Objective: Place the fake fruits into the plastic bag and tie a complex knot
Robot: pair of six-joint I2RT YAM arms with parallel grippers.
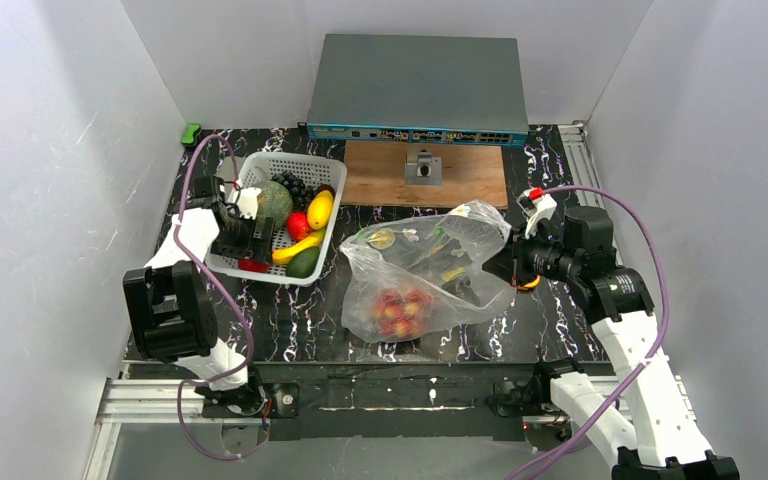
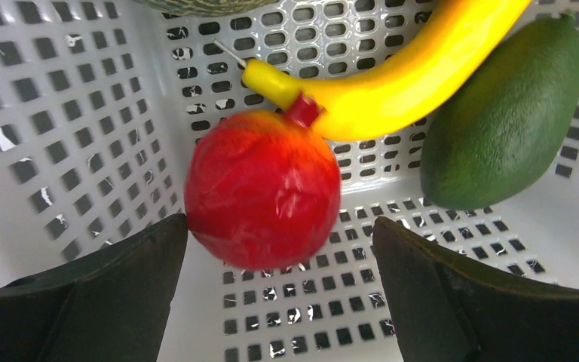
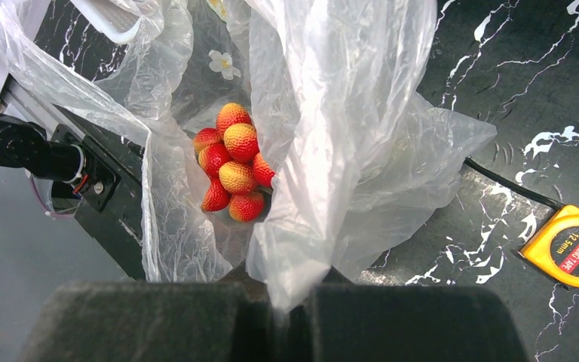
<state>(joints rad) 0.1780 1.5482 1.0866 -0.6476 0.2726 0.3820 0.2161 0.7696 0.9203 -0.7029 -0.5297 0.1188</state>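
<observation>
Fake fruits (image 1: 300,225) sit mostly in the white lattice basket (image 1: 290,165) at the left rear of the dark marbled surface (image 1: 300,320). One piece, the red-orange cluster (image 1: 397,307), lies inside the plastic bag (image 1: 430,275), which rests at mid-surface just right of the basket. The left pincer (image 1: 250,240) reaches down into the basket's near left part. Left wrist view: left pincer (image 2: 280,234) jaws wide apart, with a glossy red fruit (image 2: 262,188) between the two fingers; contact with either finger cannot be told. A yellow banana (image 2: 407,75) lies just behind the red fruit, its stem end at the fruit's top, and a green fruit (image 2: 505,124) lies to the right on the basket floor (image 2: 60,113). The right pincer (image 1: 505,262) is at the bag's right edge. Right wrist view: right pincer (image 3: 290,302) jaws closed to a narrow slit, clamping a gathered fold of the bag's (image 3: 347,113) clear film. The cluster (image 3: 234,162) shows through the bag's open mouth. A yellow tape measure (image 3: 577,249) lies on the surface to the right, apart from the bag.
</observation>
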